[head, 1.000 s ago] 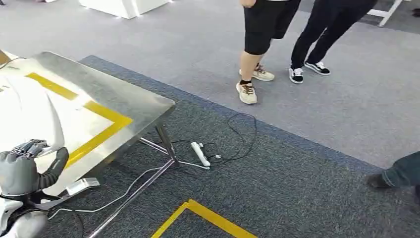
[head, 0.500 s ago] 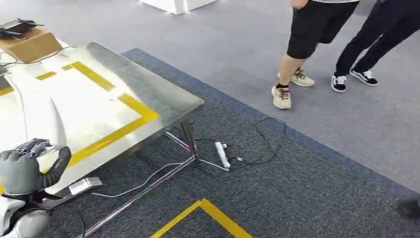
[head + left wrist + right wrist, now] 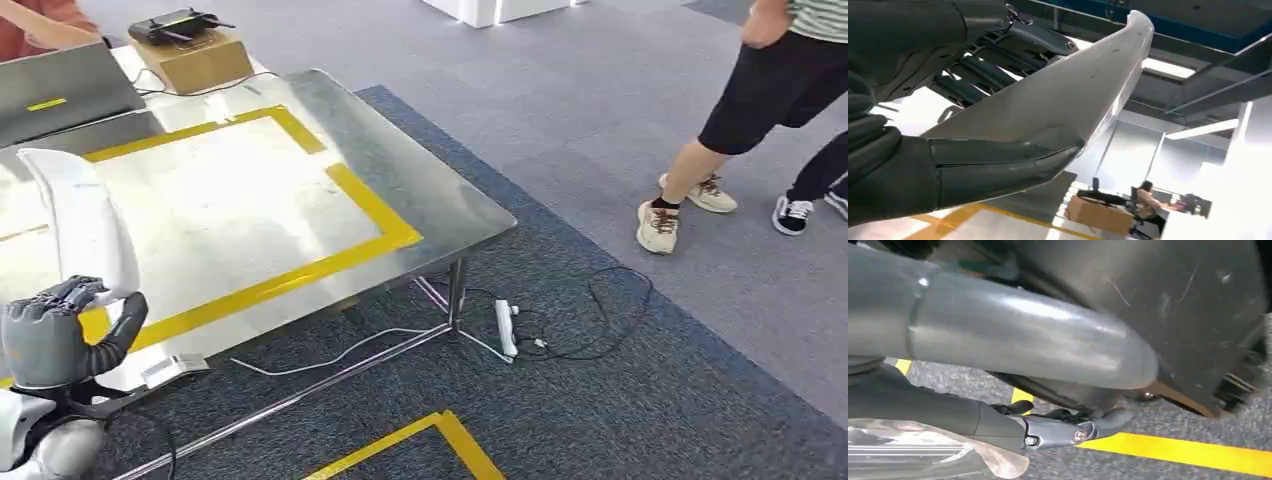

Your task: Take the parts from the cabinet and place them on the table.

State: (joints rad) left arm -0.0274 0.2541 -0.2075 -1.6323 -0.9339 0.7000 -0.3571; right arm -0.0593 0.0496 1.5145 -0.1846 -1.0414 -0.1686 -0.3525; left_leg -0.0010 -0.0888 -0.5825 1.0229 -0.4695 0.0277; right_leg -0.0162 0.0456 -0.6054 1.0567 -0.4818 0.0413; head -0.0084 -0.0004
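L hand (image 3: 55, 340) grips white curved part (image 3: 85, 225) over steel table (image 3: 420, 185) (yellow-taped); R hand (image 3: 1048, 432) grip unclear.

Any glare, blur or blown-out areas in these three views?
Head view: the steel table reflects overhead light in pale patches, washing out the white part held by the left hand. Left wrist view: backlit, windows blown out at the far side, fingers dark against the part. Right wrist view: close parts soft and blurred; a clear-looking shape outside the right hand's fingers shows specular streaks.
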